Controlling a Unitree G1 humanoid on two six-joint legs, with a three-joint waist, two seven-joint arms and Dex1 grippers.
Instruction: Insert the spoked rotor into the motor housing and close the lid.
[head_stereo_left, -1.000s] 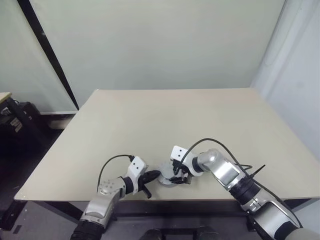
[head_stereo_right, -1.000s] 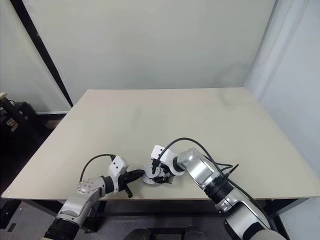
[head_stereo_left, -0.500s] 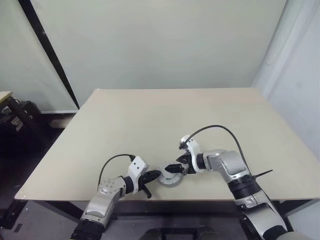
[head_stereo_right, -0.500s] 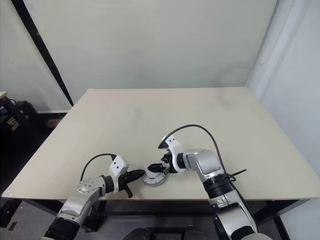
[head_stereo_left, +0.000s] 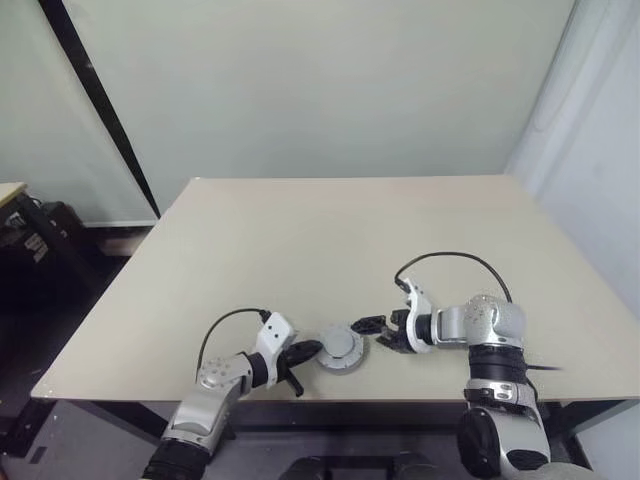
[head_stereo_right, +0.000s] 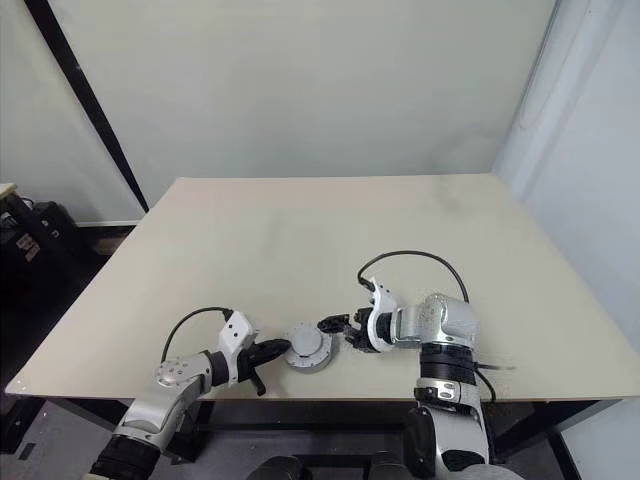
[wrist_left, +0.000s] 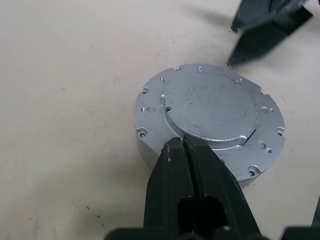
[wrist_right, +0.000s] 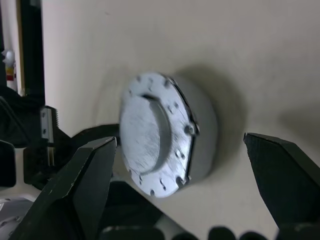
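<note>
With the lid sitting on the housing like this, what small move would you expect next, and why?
Probably close the right gripper: its jaws stand open beside the assembly, holding nothing. The lid looks to lie flat on the motor housing, with the shut left gripper touching its rim. Whether the lid is fully seated cannot be told, so a light press could follow.

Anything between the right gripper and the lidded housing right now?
Nothing visible. Bare table lies between the open right gripper and the lid seated on the motor housing. The shut left gripper sits at the opposite side.
</note>
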